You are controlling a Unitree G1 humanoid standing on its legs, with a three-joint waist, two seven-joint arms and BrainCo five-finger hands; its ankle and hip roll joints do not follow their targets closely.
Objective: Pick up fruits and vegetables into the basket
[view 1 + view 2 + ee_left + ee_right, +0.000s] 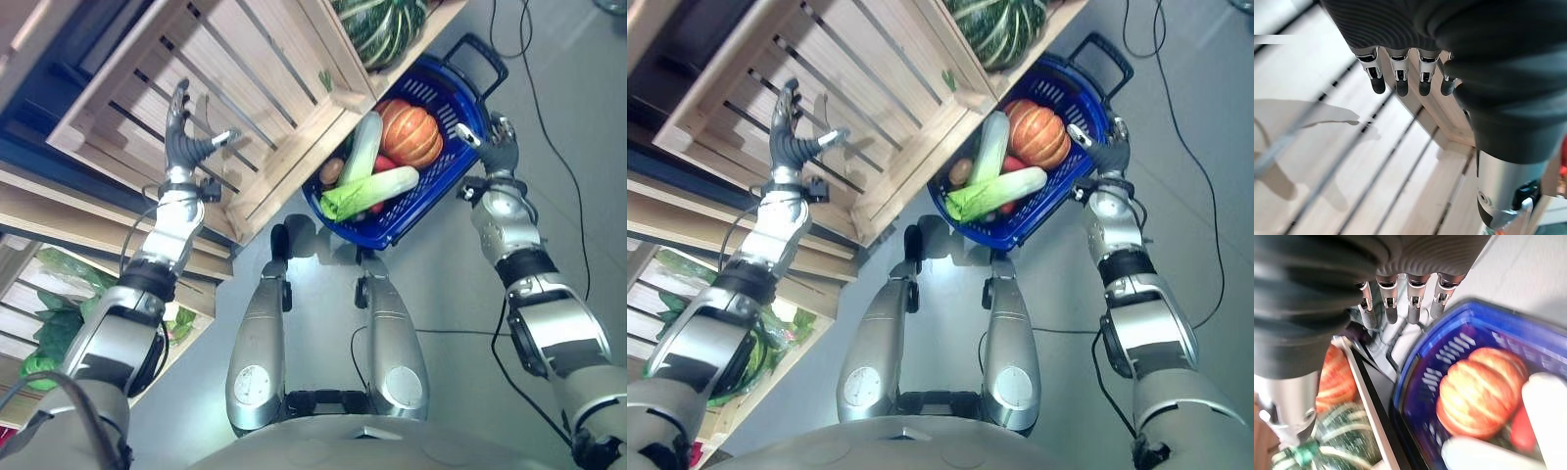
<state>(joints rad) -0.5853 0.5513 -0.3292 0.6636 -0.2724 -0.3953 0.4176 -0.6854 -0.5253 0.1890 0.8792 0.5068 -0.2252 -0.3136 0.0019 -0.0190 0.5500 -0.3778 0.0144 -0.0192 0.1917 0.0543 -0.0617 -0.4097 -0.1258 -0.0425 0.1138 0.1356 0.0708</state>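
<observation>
A pale grey floor point(441, 284) runs beneath slatted wooden produce shelving; an empty wooden crate point(206, 108) fills the field from nine to twelve o'clock, and a striped green squash point(377, 27) rests on the shelf at about one o'clock. The blue basket point(470, 122), just right of centre at roughly one o'clock, stands on the floor and already contains an orange pumpkin point(411, 132), a pale green-white Chinese cabbage, a leafy cabbage stalk point(367, 193), a brown potato point(331, 171) and something red point(384, 164) half hidden beneath them. The task therefore appears well advanced, although the squash and the leafy greens point(44, 333) at eight o'clock remain on the shelves. The left hand point(181, 137) is raised over the empty crate, fingers straight and thumb spread, holding nothing. The right hand point(498, 145) hangs at the basket's right rim, fingers extended and relaxed, also empty; whether it touches the rim cannot be determined.
</observation>
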